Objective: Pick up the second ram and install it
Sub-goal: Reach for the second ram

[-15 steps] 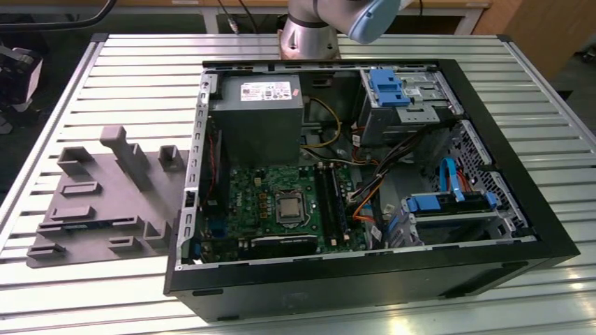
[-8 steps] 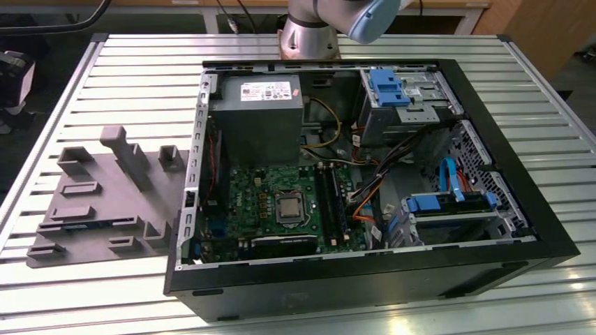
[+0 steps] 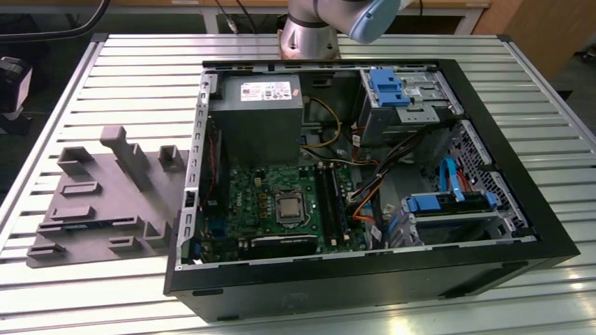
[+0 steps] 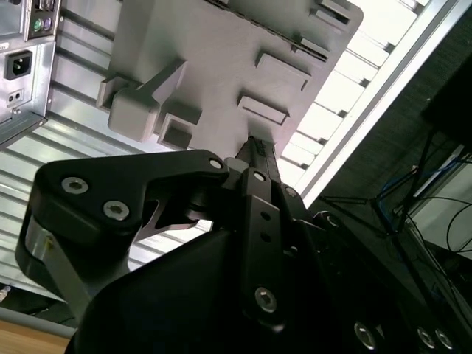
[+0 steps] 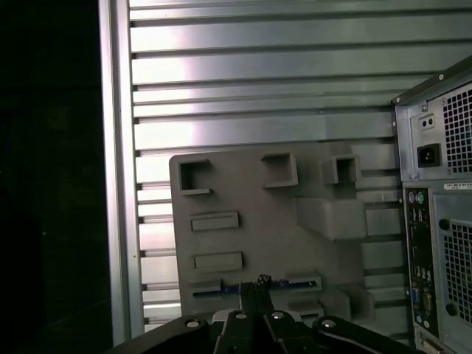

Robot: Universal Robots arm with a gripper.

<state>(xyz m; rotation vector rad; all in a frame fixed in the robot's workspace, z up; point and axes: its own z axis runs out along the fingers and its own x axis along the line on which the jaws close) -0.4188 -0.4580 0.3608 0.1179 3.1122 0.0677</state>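
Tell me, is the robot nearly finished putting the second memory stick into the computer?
Not nearly. Done: nothing that shows. The second ram lies in the grey tray beside the open computer case, not yet picked up. In hand: nothing; the gripper hangs over the tray, jaws shut and empty. Left: lifting the stick and seating it on the motherboard.

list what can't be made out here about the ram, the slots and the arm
- second ram: first wrist view, middle covered by the gripper, leaving a thin blue strip in the grey tray.
- memory slots: exterior view, too small to tell whether any is filled.
- arm: exterior view, cut off by the top edge.
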